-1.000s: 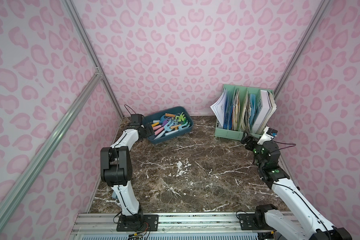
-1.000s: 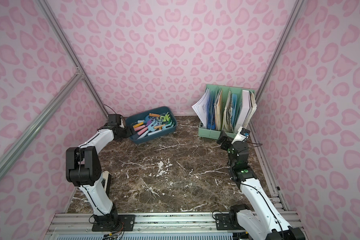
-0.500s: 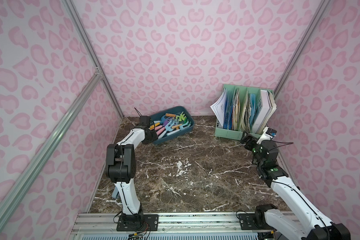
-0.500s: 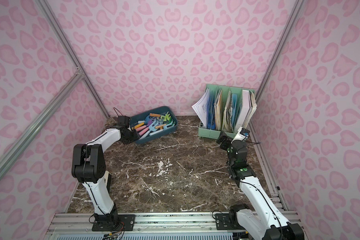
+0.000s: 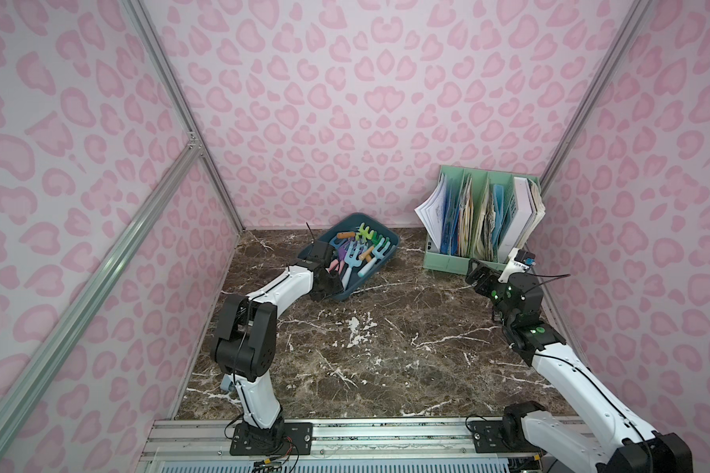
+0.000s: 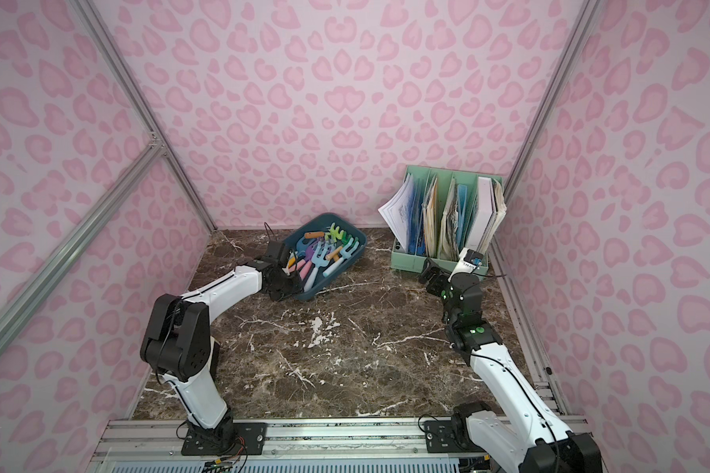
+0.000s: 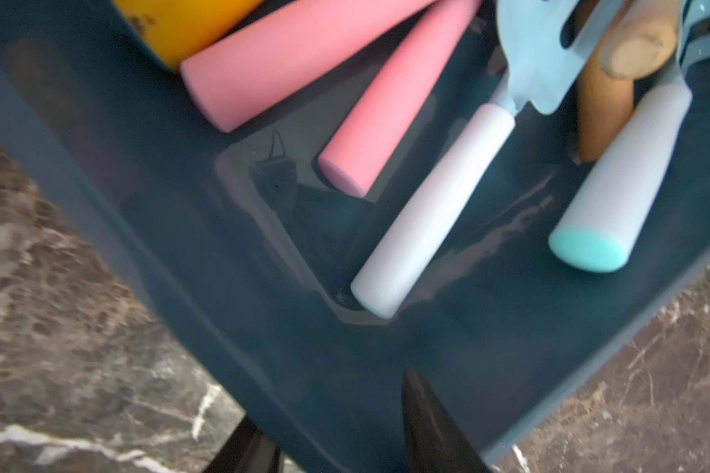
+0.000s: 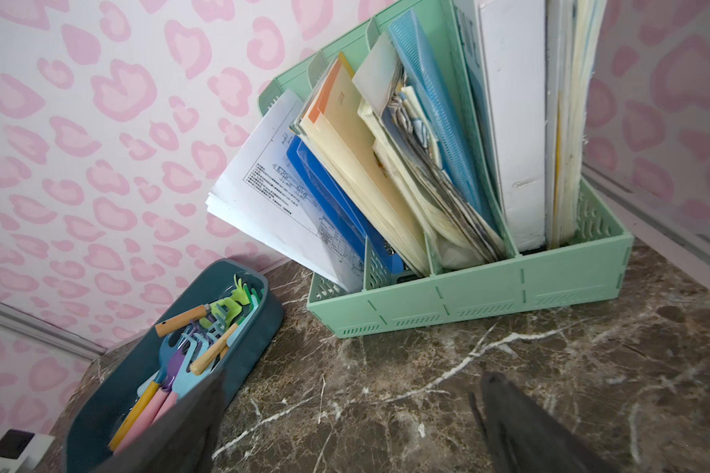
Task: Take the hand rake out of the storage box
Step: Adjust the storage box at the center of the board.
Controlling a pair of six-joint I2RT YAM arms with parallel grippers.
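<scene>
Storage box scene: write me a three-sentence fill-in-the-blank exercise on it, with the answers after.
The hand rakes all lie ___ the storage box. The left gripper has one finger within the box wall and the other ___ it. The right gripper, near the green file organizer, is open and holds ___.
Missing words: inside; outside; nothing.

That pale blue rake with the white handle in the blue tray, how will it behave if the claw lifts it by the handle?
The rake is probably stiff: straight handle, rigid-looking head. Its handle looks smooth and round, so it might slip or twist when gripped. A wooden handle sits right by its head, so lifting may nudge neighbours in the tray.
</scene>
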